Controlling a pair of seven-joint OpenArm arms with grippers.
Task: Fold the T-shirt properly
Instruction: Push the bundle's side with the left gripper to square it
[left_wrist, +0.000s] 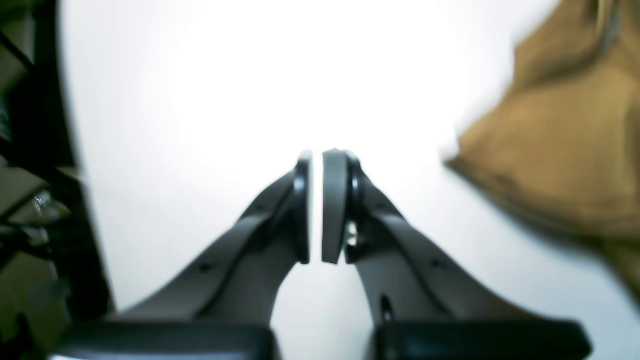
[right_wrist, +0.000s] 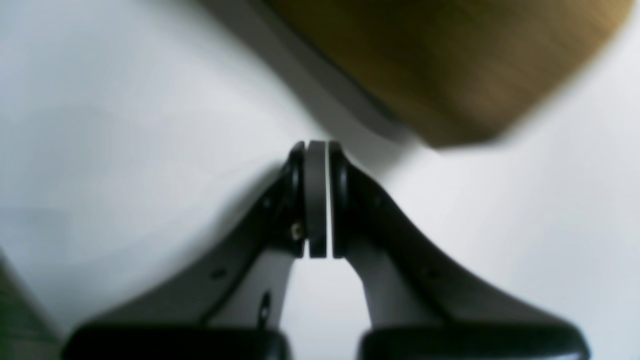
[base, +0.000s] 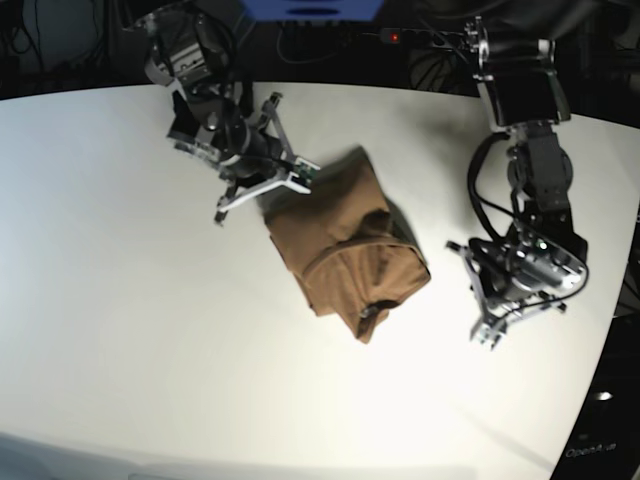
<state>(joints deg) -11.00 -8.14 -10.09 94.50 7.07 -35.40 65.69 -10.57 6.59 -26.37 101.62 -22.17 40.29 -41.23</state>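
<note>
The tan-brown T-shirt (base: 345, 245) lies bunched and creased in a heap in the middle of the white table (base: 120, 300). My right gripper (base: 225, 207) hangs over the table just off the shirt's upper left edge. In the right wrist view it (right_wrist: 316, 145) is shut and empty, with the shirt (right_wrist: 450, 65) blurred ahead to the right. My left gripper (base: 488, 338) is off to the shirt's right, apart from it. In the left wrist view it (left_wrist: 316, 155) is all but shut with a thin gap and holds nothing; the shirt (left_wrist: 560, 140) lies to its right.
The table's edge and dark equipment (left_wrist: 30, 200) show at the left of the left wrist view. Cables and a blue device (base: 310, 10) sit behind the table's far edge. The table's rim curves away at the front left.
</note>
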